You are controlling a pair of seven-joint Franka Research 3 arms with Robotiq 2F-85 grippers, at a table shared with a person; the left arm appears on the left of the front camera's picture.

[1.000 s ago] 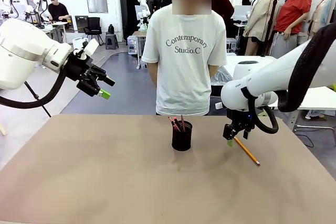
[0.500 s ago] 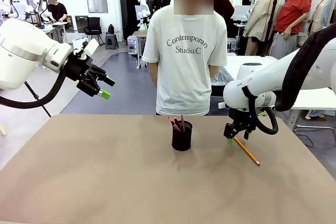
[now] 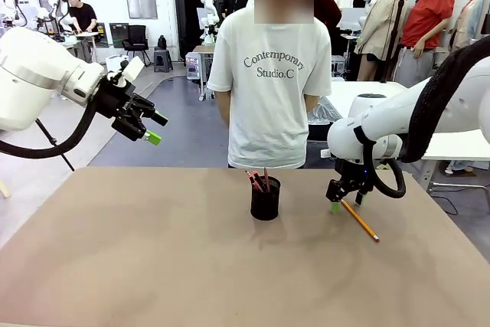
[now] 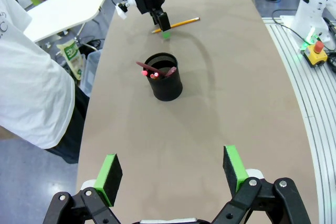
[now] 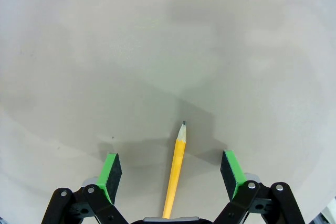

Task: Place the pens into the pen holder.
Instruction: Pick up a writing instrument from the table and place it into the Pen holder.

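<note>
A black mesh pen holder [image 3: 265, 201] stands mid-table with dark and reddish pens [image 3: 256, 181] sticking out of it; the left wrist view shows the holder [image 4: 168, 88] and those pens [image 4: 154, 71] from above. A yellow pencil [image 3: 360, 220] lies flat on the table to the holder's right. My right gripper [image 3: 336, 204] hangs open just over the pencil's far end. In the right wrist view the pencil [image 5: 178, 148] lies between the green pads of the right gripper [image 5: 171, 167], untouched. My left gripper [image 3: 151, 131] is open, raised high at the left, nothing in it [image 4: 170, 170].
A person in a white T-shirt [image 3: 268, 89] stands at the far edge, behind the holder. The brown table [image 3: 153, 250] is bare on the left and in front.
The right arm has edged slightly to the right over the pencil. The left arm, the holder and the pencil have not moved.
</note>
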